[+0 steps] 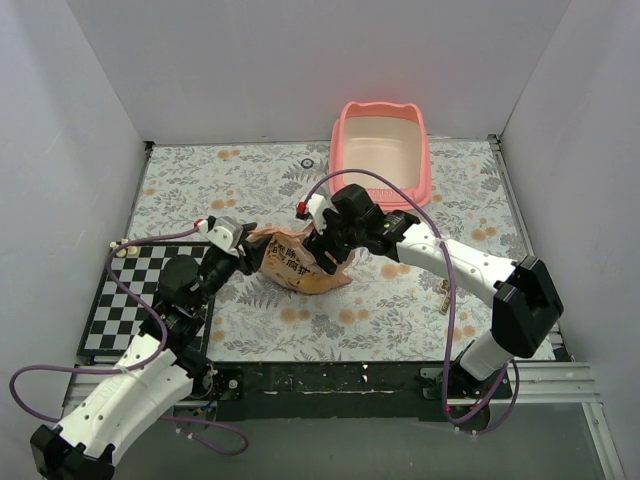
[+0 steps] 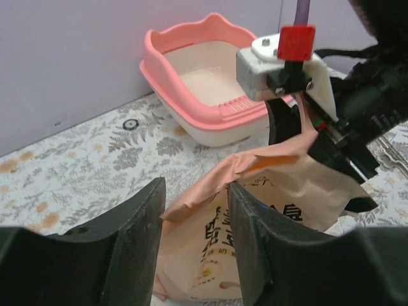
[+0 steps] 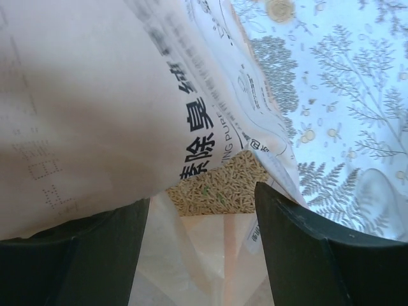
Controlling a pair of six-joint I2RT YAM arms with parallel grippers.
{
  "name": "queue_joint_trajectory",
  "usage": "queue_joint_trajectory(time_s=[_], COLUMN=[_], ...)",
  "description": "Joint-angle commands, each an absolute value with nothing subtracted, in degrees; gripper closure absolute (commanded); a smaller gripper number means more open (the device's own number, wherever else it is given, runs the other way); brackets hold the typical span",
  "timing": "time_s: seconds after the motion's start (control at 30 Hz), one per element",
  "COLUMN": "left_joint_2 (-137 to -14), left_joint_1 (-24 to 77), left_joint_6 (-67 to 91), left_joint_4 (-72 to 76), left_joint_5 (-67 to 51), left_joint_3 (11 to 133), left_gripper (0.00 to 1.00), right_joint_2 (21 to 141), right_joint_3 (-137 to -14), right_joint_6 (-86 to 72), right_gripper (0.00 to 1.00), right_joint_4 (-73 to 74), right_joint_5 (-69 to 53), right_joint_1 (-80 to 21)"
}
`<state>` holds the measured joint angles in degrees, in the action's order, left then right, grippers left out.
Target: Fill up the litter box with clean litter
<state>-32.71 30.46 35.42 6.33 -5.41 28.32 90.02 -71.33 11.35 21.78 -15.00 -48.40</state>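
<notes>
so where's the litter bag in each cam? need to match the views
Top external: the litter bag lies mid-table between both grippers, in front of the litter box.
Left wrist: bottom centre, behind the fingers, litter box beyond.
Right wrist: fills the upper left; litter box not in view.
Shared landmark: the bag's dark printed characters.

Pink litter box (image 1: 381, 150) — floral tablecloth (image 1: 250, 180) — tan litter (image 3: 217, 185).

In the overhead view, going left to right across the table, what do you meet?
Checkerboard → left gripper → litter bag → right gripper → pink litter box.
</notes>
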Motion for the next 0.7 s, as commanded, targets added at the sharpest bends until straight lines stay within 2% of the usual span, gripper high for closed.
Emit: queue_joint_trajectory(time_s=[0.0, 0.13, 0.3, 0.67], left_joint_2=[-34.4, -38.6, -40.8, -36.9], left_joint_1=[30.1, 30.1, 30.1, 30.1], left_joint_6=[30.4, 26.9, 28.7, 29.1], left_joint_4=[10.4, 10.9, 10.9, 11.2], left_joint_5=[-4.5, -2.4, -5.4, -4.0], left_joint_3=[33.5, 35.7, 36.5, 35.2], left_gripper=[0.55, 0.55, 0.59, 0.59], right_joint_2=[88.8, 91.0, 91.1, 83.4], right_joint_3=[-69.4, -72.0, -73.1, -81.6], right_joint_6=[13.5, 13.2, 10.9, 10.1], right_gripper=[0.23, 0.23, 0.23, 0.23], right_joint_4=[17.0, 16.7, 16.2, 28.2], right_joint_5=[-6.6, -9.8, -12.8, -6.0], right_joint_1=[-48.0, -47.9, -48.0, -48.0])
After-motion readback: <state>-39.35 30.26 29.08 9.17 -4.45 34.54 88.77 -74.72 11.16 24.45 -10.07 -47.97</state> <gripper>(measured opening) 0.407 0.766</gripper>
